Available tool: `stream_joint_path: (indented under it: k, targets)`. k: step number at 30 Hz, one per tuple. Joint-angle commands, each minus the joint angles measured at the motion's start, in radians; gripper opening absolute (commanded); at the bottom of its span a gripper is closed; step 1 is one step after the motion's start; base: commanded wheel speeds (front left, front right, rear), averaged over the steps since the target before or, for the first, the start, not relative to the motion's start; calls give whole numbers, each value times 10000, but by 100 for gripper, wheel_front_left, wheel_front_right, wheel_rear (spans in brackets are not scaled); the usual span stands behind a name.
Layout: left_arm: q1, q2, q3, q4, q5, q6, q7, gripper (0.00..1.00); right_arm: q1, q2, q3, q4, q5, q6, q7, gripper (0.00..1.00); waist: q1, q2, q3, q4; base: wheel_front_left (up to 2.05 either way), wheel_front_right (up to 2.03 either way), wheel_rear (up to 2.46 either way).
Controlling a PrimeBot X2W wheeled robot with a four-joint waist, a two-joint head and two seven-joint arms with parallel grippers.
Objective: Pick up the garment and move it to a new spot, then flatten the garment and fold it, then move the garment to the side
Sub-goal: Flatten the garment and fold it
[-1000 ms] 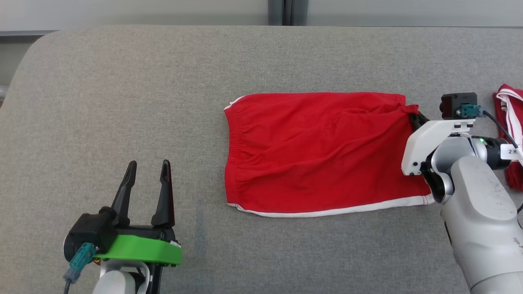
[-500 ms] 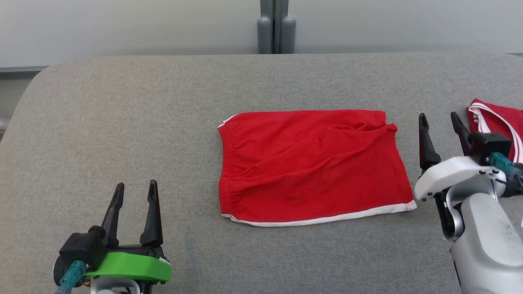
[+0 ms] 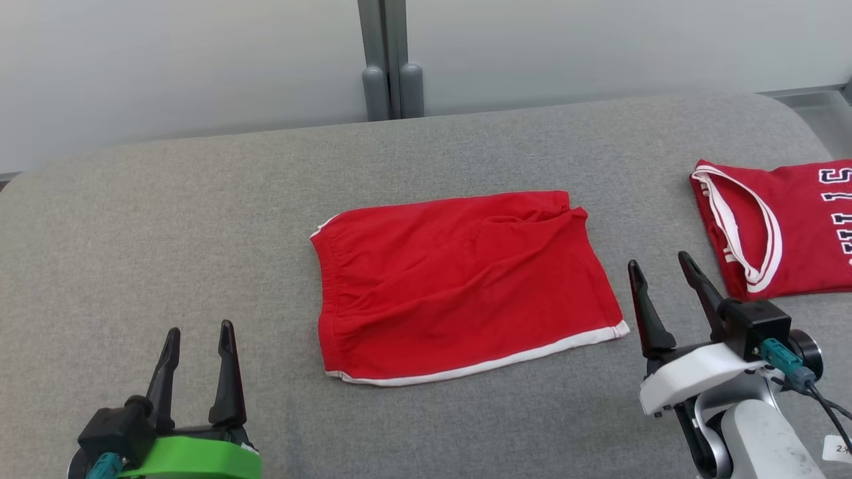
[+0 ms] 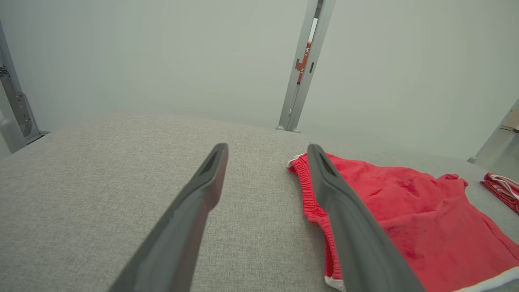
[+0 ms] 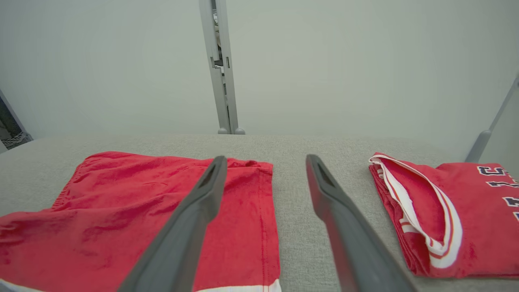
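Head view: left tool (image 3: 200, 327) and right tool (image 3: 657, 259) gape empty; jersey (image 3: 792, 226) lettering cut off.

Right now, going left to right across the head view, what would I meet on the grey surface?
left gripper, jaws open → red shorts lying flat → right gripper, jaws open → red jersey with white trim

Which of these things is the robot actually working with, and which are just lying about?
Job: the shorts; the left end effector and right end effector, both open.
Lying about: the jersey to the right; the grey post behind the table.
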Motion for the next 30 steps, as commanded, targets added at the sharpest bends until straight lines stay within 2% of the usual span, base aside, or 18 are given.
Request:
stream_joint_path:
  k: [1,21,25,30]
  targets:
    - [228,10,47,46,12,-26,-25,100,146,45,8,-67,14,-16,52,100,0,-1,-96,-79,0,0,0]
    - [244,8,-197,296,-52,-9,-25,100,320,288,-332,-6,-320,-16,343,100,0,-1,-157,-105,0,0,0]
    - [162,7,-700,638,-22,-18,-14,100,136,374,-648,204,-253,-16,931,100,0,-1,10,-104,0,0,0]
    - [-312,72,-2082,1759,-121,-22,-14,100,-319,464,-978,1076,-200,-16,1949,100,0,-1,393,-48,0,0,0]
